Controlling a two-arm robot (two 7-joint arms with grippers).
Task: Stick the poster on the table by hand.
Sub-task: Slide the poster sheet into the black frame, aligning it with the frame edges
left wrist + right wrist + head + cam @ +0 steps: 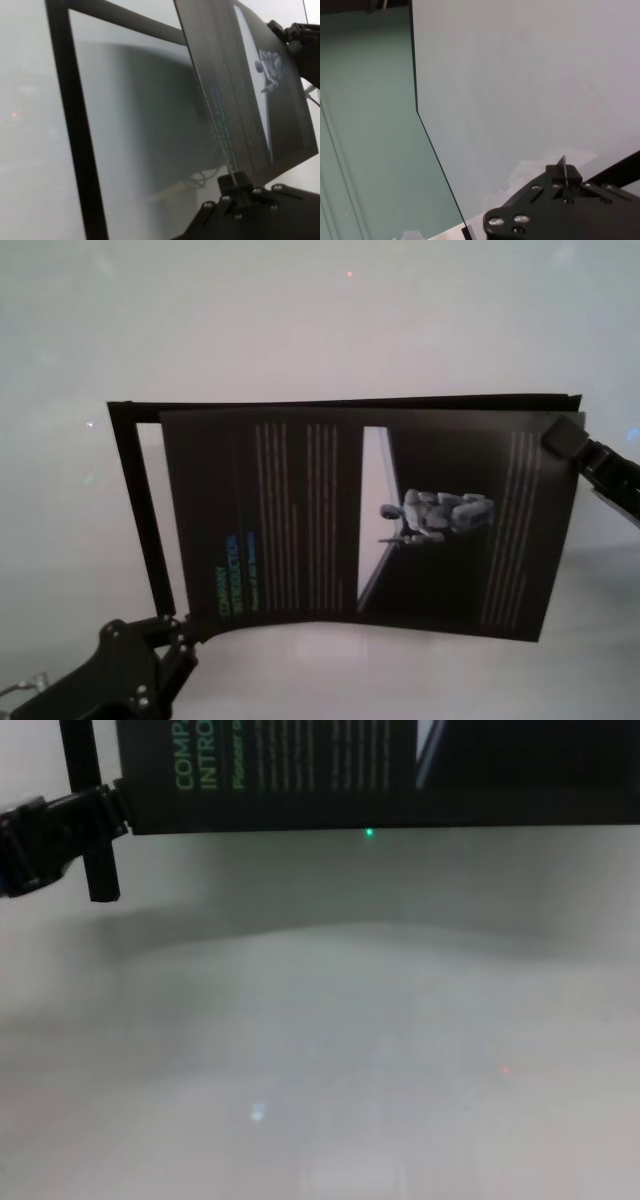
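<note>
Pale glossy table [300,320] spreading under everything. Poster [300,520] hanging above it in front of black frame [140,500], bottom edge clear of surface in chest view, heading at lower left corner. Left claw [185,625] clamping poster's lower left corner, thin edge sitting between closed fingers [240,182]. Right claw [562,435] pinching upper right corner; sheet edge showing clenched between fingers [563,177] in right wrist view.

A lab or demo bench seems to be showing here — a bare pale table [300,320] is carrying only a black frame [140,500].
</note>
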